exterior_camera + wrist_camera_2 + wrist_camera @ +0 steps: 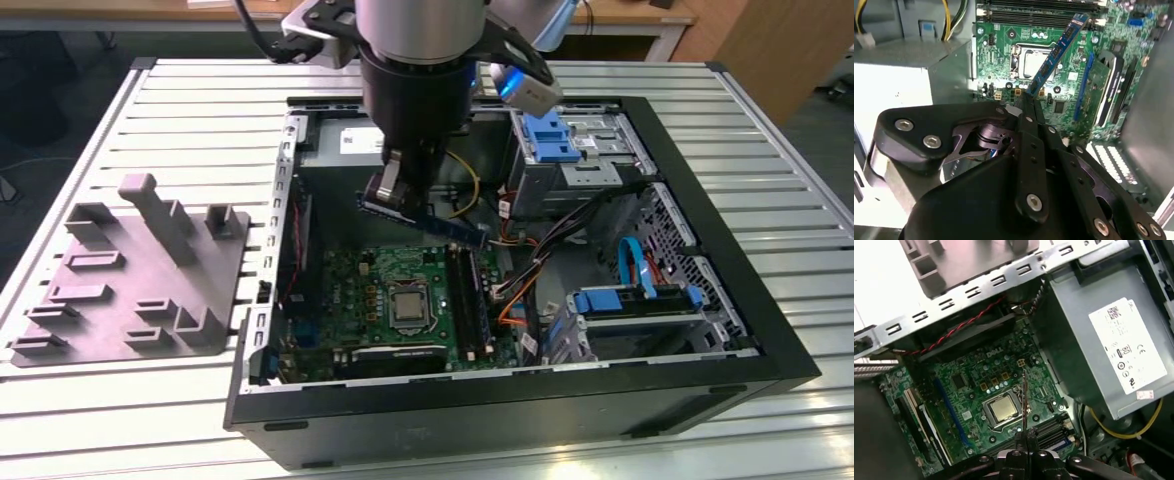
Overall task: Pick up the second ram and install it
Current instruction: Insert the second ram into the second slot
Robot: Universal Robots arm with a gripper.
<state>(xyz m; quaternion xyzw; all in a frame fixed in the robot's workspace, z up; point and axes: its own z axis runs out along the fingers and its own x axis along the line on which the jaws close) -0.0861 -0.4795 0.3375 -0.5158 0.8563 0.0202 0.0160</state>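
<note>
- Black end effector (388,196) pinches the second ram (430,224) by one end, its fingertips pressed together on the stick.
- Second ram hangs tilted above the motherboard (380,300) and apart from it. The free end is the lower one and sits nearer the memory slots (467,285).
- In the second wrist view, the stick (1056,55) slants from the fingertips across the processor socket (1026,62) toward the slots.
- In the first wrist view, the stick shows edge-on as a thin line (1024,400) just beside the socket.
- Motherboard lies flat inside the open computer case (534,405), with the power supply (1104,340) just beside it.
- Case rests on a slatted metal counter (801,160).
- Grey plastic fixture (134,270) stands on the counter outside the case, well apart from the motherboard.
</note>
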